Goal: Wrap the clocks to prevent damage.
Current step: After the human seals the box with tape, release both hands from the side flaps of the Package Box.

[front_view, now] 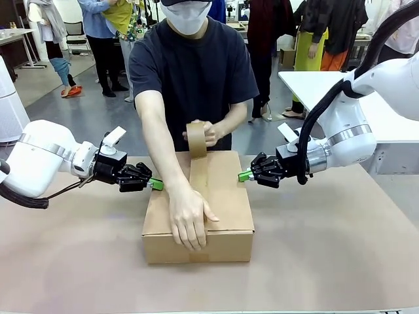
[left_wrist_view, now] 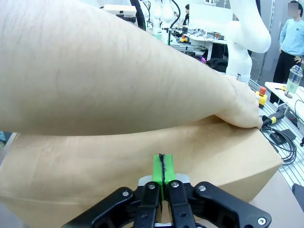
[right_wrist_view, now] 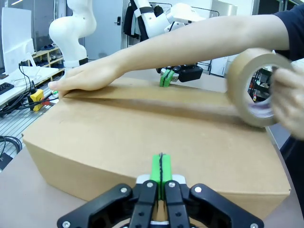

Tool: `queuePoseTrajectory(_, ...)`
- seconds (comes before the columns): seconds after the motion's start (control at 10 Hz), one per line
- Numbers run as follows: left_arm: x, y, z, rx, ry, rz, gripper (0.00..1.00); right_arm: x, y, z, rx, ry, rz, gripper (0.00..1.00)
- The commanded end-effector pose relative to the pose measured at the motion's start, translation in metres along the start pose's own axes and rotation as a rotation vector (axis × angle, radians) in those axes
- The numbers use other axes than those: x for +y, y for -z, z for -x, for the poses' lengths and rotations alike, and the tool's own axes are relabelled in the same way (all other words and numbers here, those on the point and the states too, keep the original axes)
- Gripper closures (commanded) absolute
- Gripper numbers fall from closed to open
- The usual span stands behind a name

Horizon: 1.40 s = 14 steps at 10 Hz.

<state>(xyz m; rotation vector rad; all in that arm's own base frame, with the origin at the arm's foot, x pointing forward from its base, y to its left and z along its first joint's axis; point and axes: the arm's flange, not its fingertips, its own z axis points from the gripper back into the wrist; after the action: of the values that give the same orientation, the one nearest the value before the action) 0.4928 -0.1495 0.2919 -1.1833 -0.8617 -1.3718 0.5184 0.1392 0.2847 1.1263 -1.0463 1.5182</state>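
Cardboard box [front_view: 200, 206] sits mid-worktop [front_view: 327, 261]; the clocks are presumably inside, can't see them. Person's one hand [front_view: 190, 222] presses the tape end at the near top edge, other hand [front_view: 211, 133] runs the tape roll [front_view: 196, 139] along the seam at the far side. Left tool [front_view: 156, 184] and right tool [front_view: 244, 175] are both fully closed, holding nothing, tips right at the box's side walls, bracing it.

Risks:
- If either tool pushes unevenly, box could skew and tape go off the seam.
- Left tool is v. close under person's forearm [left_wrist_view: 118, 80]; any lift = contact.
- Too much squeeze could dent the walls, maybe stress the contents.
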Motion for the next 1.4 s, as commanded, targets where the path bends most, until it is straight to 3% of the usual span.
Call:
queuePoseTrajectory(0.0,0.0021,0.0018,0.0025,0.003,-0.013,-0.009,0.99,0.0007,-0.0005,0.003,0.008,0.004,0.008,0.99)
queuePoseTrajectory(1.3,0.0021,0.0018,0.0025,0.003,-0.013,-0.009,0.99,0.0007,-0.0005,0.003,0.008,0.004,0.008,0.99)
